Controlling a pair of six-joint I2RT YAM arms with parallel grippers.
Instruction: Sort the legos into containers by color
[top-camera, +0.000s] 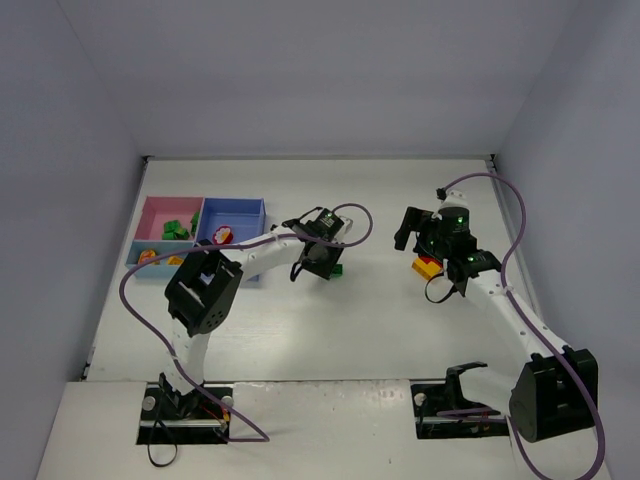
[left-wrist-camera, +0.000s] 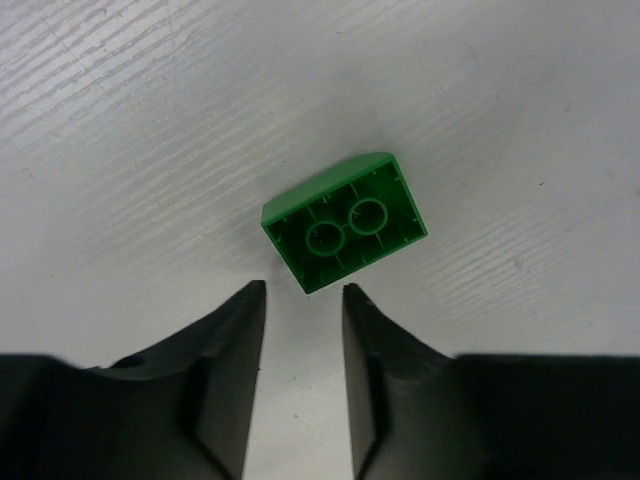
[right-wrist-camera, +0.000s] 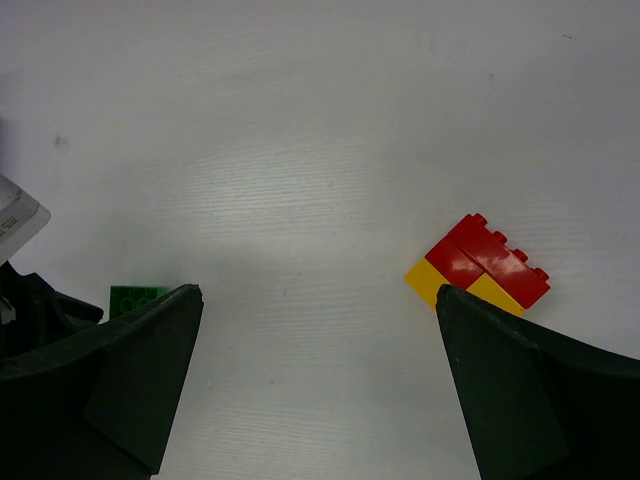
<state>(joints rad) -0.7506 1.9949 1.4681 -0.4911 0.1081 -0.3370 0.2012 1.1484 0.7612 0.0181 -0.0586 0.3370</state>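
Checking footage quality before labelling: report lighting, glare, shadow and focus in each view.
Top external: even, soft light, faint shadows on the table; legos in the containers too small to resolve. Left wrist: green brick and table grain sharp; left pincer a near-black silhouette. Right wrist: mild bright band across the table, red-and-yellow bricks crisp, right pincer dark too.

Left hand: arm bent forward, pointing down, fingers nearly together, narrow empty gap. Right hand: arm stretched forward, fingers spread wide, holding nothing
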